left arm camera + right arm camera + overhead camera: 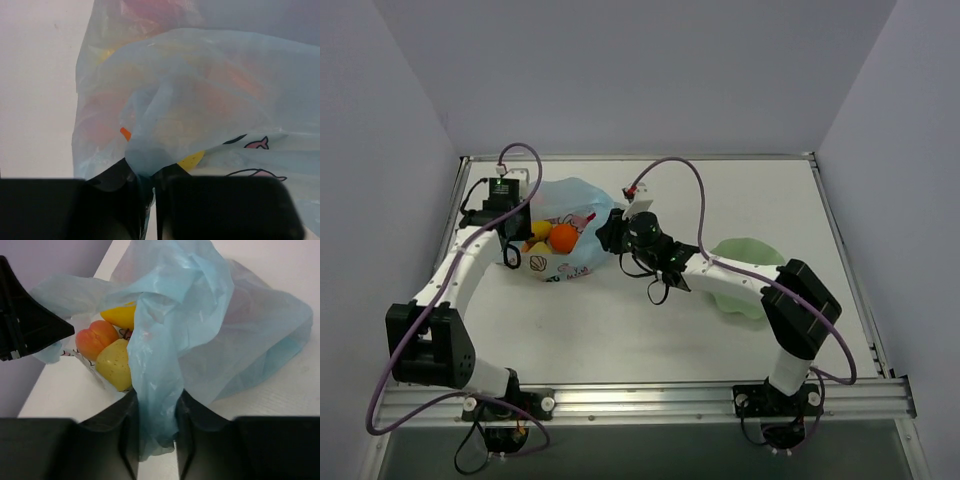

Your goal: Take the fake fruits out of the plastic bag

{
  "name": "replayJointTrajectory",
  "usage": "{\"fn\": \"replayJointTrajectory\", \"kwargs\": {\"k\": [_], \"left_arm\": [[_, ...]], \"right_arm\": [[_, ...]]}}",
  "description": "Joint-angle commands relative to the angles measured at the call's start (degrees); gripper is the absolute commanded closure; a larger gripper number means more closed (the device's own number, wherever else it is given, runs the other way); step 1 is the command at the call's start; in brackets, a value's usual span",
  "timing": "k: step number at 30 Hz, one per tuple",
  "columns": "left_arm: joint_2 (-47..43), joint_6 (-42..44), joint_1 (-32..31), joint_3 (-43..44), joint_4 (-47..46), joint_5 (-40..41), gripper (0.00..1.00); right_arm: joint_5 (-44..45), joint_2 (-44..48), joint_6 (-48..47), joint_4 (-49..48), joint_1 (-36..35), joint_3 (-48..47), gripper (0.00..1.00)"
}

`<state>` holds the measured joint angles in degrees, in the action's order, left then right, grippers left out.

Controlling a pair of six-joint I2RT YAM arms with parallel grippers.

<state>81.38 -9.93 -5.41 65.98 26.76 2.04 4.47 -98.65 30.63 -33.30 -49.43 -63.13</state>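
Observation:
The light-blue plastic bag (570, 215) lies at the back left of the table, its mouth held open between both grippers. Inside show an orange ball (563, 237) and a yellow fruit (540, 229). My left gripper (512, 238) is shut on a fold of the bag (150, 150) at its left edge. My right gripper (610, 232) is shut on a bunched fold of the bag (157, 390) at its right edge. In the right wrist view a yellow lemon-like fruit (116, 365), a peach-orange fruit (95, 338) and another yellow fruit (121, 315) lie in the open mouth.
A pale green scalloped dish (748, 262) sits right of centre, partly under the right arm. The metal table rail (640, 398) runs along the near edge. Walls close in on the left, back and right.

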Motion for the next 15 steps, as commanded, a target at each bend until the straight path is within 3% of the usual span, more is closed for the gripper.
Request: {"fn": "replayJointTrajectory", "kwargs": {"k": [1,4,8,10,15], "left_arm": [[-1.57,-0.17,0.75,6.00,2.05,0.24,0.97],[-9.55,-4.03,0.75,1.65,3.12,3.05,0.98],[-26.14,-10.09,0.66,-7.33,3.46,3.24,0.98],[-30.39,-12.64,0.40,-11.80,5.04,0.52,0.98],[-44.36,-18.89,-0.74,-16.93,8.74,-3.70,0.98]], "right_arm": [[1.77,0.04,-1.36,-0.19,0.82,-0.86,0.82],[-3.05,-0.40,-3.55,-0.19,3.37,0.11,1.00],[-8.51,-1.54,-6.89,2.35,8.20,0.64,1.00],[-9.21,-1.72,-8.74,4.99,11.18,0.56,1.00],[-6.06,-2.16,-17.17,14.31,13.74,-2.16,1.00]]}}
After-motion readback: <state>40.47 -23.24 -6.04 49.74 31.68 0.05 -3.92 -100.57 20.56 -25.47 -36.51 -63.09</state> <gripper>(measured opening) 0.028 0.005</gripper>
